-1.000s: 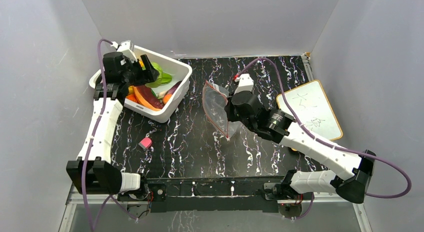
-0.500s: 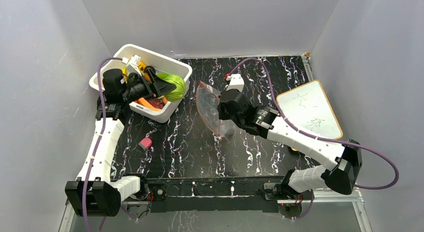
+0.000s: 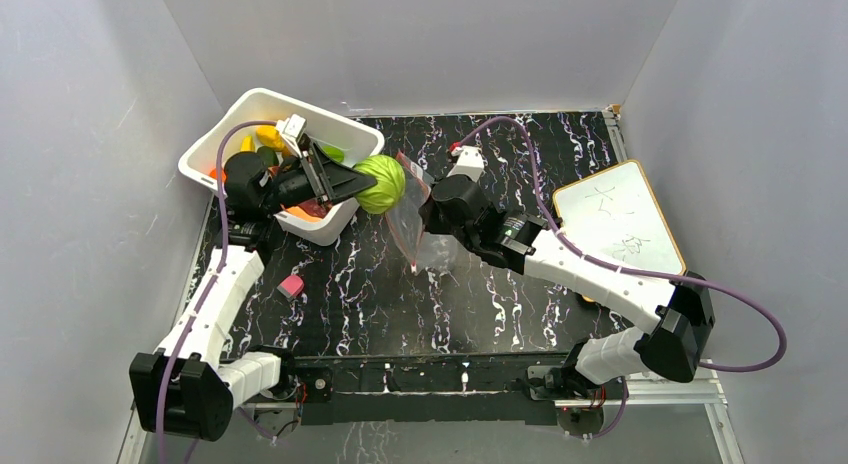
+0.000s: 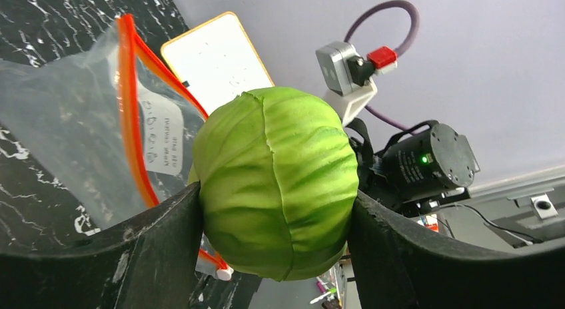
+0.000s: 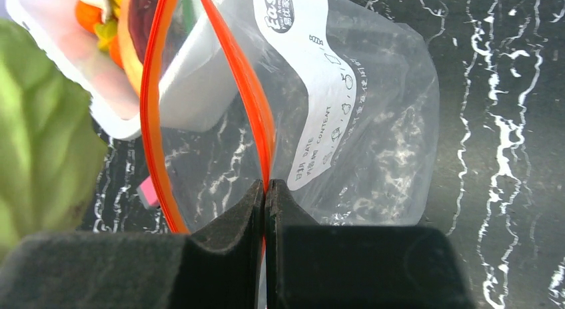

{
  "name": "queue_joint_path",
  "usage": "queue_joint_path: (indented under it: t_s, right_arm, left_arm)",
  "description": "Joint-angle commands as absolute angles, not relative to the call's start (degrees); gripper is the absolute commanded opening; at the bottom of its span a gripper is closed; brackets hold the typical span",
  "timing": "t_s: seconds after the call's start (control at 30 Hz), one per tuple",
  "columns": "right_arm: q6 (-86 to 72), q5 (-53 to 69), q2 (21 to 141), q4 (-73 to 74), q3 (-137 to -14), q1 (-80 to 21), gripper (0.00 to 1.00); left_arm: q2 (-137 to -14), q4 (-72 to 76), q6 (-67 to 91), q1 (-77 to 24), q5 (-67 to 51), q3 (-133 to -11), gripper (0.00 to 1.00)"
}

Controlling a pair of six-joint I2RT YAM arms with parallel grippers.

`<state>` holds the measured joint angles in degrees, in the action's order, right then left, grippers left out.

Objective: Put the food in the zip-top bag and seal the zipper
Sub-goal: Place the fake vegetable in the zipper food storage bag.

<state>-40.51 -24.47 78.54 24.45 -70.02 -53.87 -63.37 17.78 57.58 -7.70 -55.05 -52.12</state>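
My left arm (image 3: 215, 304) climbs along the left side of the tabletop (image 3: 500, 314). It bends at the wrist to point right, high over the near right corner of the bin (image 3: 250, 97). The left pincer (image 3: 368, 184) reaches out past the bin's rim. Its jaws are spread wide and clamped on either side of the cabbage (image 4: 276, 182), which hangs in the air.

My right arm (image 3: 600, 274) has its elbow far out on the right, and its forearm stretches up and left across the tabletop. The right pincer (image 5: 265, 189) is fully closed, pinching one strip of the zipper (image 5: 150, 109) at the mouth of the bag (image 5: 373, 122).

The bag hangs from that grip with its mouth facing the bin. The two orange strips are parted, so the mouth gapes. Through its clear sides I see the marbled tabletop. I cannot tell whether its lower end rests on the surface.

The cabbage is between bin and bag, just beside the bag's mouth. I cannot tell whether it touches the plastic.

The white bin holds a yellow piece (image 3: 268, 136), a green piece (image 3: 335, 152) and some orange and dark red pieces, mostly hidden behind the left wrist.

A pink block (image 3: 291, 286) lies on the tabletop near the bin, and a whiteboard (image 3: 620, 219) lies at the right edge.
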Motion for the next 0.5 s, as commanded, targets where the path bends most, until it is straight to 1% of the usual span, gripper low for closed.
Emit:
queue_joint_path:
  t_s: [0.0, 0.17, 0.37, 0.47]
  right_arm:
    - [-43.46, -22.69, 77.43, 17.38, -72.96, -53.71, 0.0]
    - [-43.55, -20.01, 75.41, 13.06, -71.51, -53.74, 0.0]
    - [-42.31, -17.69, 73.2, 8.7, -68.63, -53.72, 0.0]
    - [-41.54, -15.81, 72.62, 6.9, -67.37, -53.74, 0.0]
  left_arm:
    - [-60.83, 23.27, 60.48, -9.19, -55.91, -49.66, 0.41]
    - [-61.26, 19.86, 57.41, -9.4, -54.47, -48.75, 0.4]
    - [-60.99, 6.8, 48.53, -9.49, -49.23, -51.6, 0.4]
    - [-60.49, 4.14, 46.36, -9.49, -46.17, -51.09, 0.38]
